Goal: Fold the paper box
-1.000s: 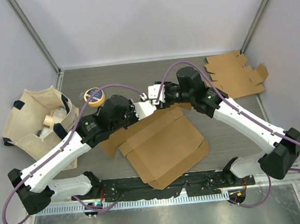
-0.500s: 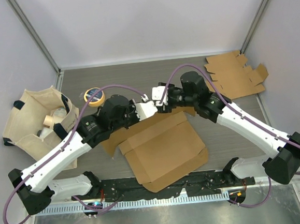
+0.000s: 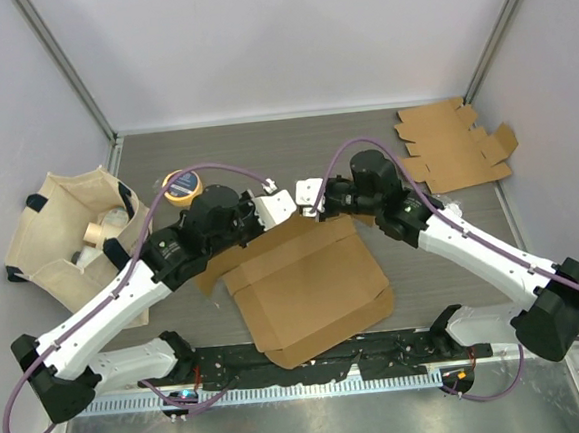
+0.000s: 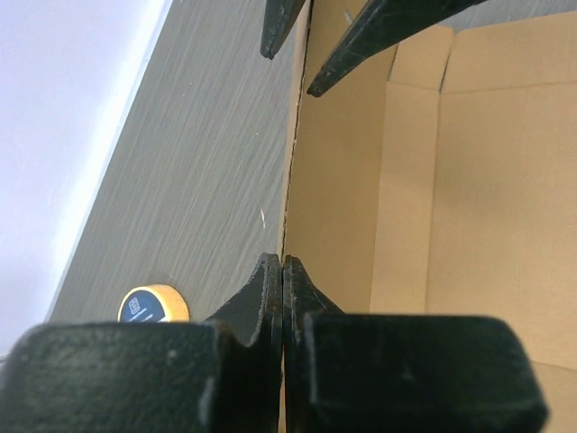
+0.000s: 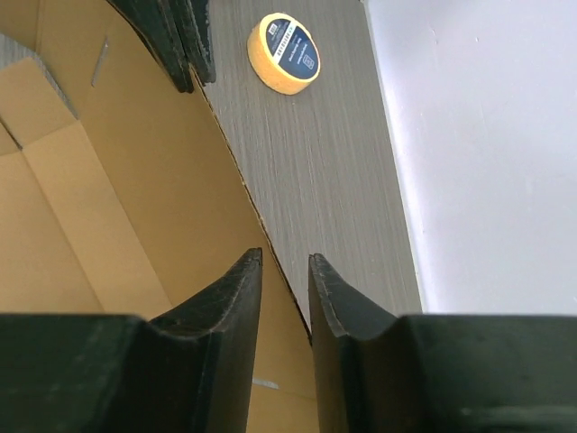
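Brown cardboard, the paper box [image 3: 310,290] lay opened out in the middle of the bench [image 3: 264,148], towards its near edge. The long far flap was lifted well off the surface. That flap's edge ran roughly left to right, angling towards the far right corner, and both arms met on it. My left pincer [image 4: 282,266] was clenched on the edge, with the card running straight into the seam between its fingers. My right pincer [image 5: 284,262] sat just beside it, further right along the same edge. Its jaws were released but narrow, one on each side of the card, with bare bench showing in the gap. From both pincers the rest of the box stretched away towards the near edge. I judged the next move depended on the right one pinching that edge squarely, so the flap could be turned over along its crease. The tape roll [image 3: 181,185] lay clear, towards the far left.
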{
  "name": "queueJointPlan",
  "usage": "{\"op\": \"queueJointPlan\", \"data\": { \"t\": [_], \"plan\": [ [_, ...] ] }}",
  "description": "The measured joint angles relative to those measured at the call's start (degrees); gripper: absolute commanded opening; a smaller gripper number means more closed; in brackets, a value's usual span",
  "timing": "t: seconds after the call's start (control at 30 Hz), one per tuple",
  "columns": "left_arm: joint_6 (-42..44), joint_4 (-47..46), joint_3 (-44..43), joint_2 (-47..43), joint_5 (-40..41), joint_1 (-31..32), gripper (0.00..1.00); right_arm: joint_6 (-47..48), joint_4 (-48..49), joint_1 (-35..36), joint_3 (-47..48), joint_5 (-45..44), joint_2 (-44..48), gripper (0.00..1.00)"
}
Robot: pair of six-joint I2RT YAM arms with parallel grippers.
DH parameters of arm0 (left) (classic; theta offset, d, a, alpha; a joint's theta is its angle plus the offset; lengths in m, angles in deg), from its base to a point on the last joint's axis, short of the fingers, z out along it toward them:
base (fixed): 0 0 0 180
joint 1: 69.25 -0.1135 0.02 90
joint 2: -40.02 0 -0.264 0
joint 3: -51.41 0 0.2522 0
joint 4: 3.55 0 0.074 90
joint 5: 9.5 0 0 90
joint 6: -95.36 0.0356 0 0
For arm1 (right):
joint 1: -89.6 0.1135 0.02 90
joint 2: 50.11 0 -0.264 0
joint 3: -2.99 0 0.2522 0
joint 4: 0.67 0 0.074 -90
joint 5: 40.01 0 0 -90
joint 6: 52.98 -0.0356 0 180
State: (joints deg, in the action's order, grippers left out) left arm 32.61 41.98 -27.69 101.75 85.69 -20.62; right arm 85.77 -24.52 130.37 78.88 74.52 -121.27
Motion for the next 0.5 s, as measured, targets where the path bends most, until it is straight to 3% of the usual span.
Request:
{"op": "queueJointPlan", "data": {
  "t": [0.07, 0.13, 0.17, 0.2, 0.27, 0.33, 0.5],
  "plan": [
    [-0.3, -0.8, 1.3, -0.8, -0.5, 0.0, 0.00, 0.5, 2.8, 0.2, -1.8, -0.5, 0.0, 0.29],
    [-0.7, -1.4, 2.0, -1.5, -0.8, 0.0, 0.00, 0.9, 4.1, 0.4, -2.4, -1.0, -0.5, 0.20],
    [-0.9, -1.6, 2.2, -1.8, -0.9, 0.0, 0.01, 1.1, 4.9, 0.5, -2.4, -1.3, -0.9, 0.11],
    [-1.2, -2.3, 2.4, -2.1, -0.9, 0.0, 0.07, 1.4, 5.4, 0.5, -2.4, -1.5, -1.3, 0.06],
    [-2.0, -3.7, 2.8, -2.6, 0.0, -0.3, 0.38, 2.0, 6.6, 0.5, -2.6, -1.9, -1.7, 0.01],
    [-5.2, -6.6, 3.2, -2.9, 2.1, -0.4, 0.58, 2.4, 7.2, 0.7, -2.9, -2.9, -2.0, 0.01],
    [-20.3, -11.6, 4.2, -5.3, 13.3, -0.4, 0.65, 2.5, 6.5, -0.9, -2.4, -5.0, -4.9, 0.01]
  ]
}}
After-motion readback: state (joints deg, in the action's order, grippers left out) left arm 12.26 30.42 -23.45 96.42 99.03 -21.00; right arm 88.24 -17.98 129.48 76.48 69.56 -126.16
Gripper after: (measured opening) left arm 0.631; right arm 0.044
